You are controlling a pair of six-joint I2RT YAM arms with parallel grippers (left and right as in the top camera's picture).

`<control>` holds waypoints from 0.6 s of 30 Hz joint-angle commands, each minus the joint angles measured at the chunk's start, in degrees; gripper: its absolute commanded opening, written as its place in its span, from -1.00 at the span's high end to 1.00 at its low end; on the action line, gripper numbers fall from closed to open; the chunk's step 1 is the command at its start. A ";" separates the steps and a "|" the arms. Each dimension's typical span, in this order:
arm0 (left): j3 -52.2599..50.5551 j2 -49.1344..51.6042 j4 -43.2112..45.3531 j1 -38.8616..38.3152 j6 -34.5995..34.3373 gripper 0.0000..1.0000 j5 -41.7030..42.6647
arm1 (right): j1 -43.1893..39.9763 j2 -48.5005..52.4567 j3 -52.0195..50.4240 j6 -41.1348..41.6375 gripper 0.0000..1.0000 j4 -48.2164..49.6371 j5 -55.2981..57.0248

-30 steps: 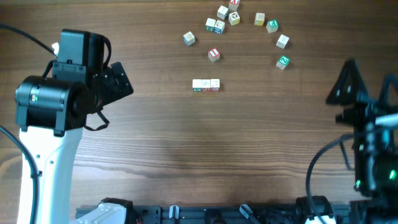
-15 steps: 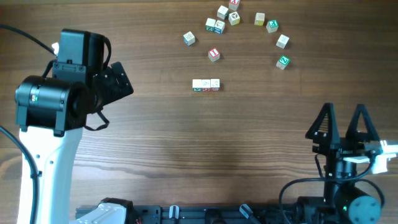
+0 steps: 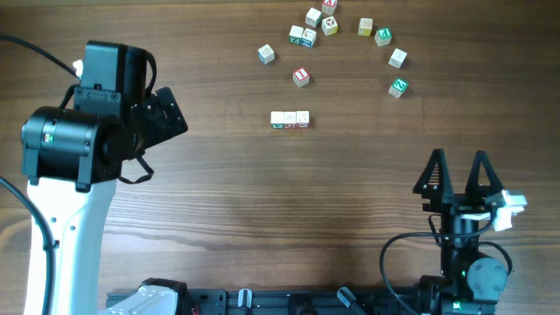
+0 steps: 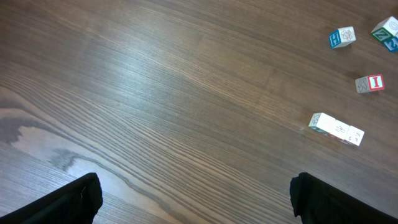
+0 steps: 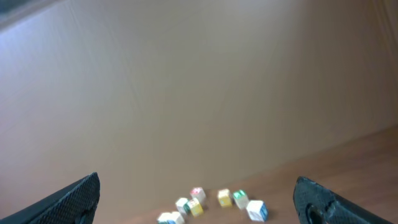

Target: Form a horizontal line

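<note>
Three small whitish cubes joined side to side make the horizontal line (image 3: 290, 120) near the table's middle, with green and red marks on their near faces. The left wrist view shows the same row (image 4: 336, 129) at the right. My left gripper (image 3: 166, 118) is far to its left, open and empty (image 4: 196, 202). My right gripper (image 3: 458, 171) points up the table at the lower right, open, nothing between its fingers (image 5: 199, 202). The row does not show in the right wrist view.
Several loose letter cubes lie scattered beyond the row, among them a red-marked cube (image 3: 301, 77), a green one (image 3: 398, 87) and a cluster (image 3: 309, 31) at the far edge. The right wrist view shows loose cubes (image 5: 225, 198) in the distance, blurred.
The right arm has swung from the right edge down and left to the lower right, its fingers now pointing up the table. Left arm and cubes have not moved.
</note>
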 commanded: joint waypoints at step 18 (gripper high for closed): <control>0.15 0.00 0.13 0.35 -0.55 -1.00 -0.70 | -0.28 5.46 -0.09 -3.96 -0.99 -14.64 -3.39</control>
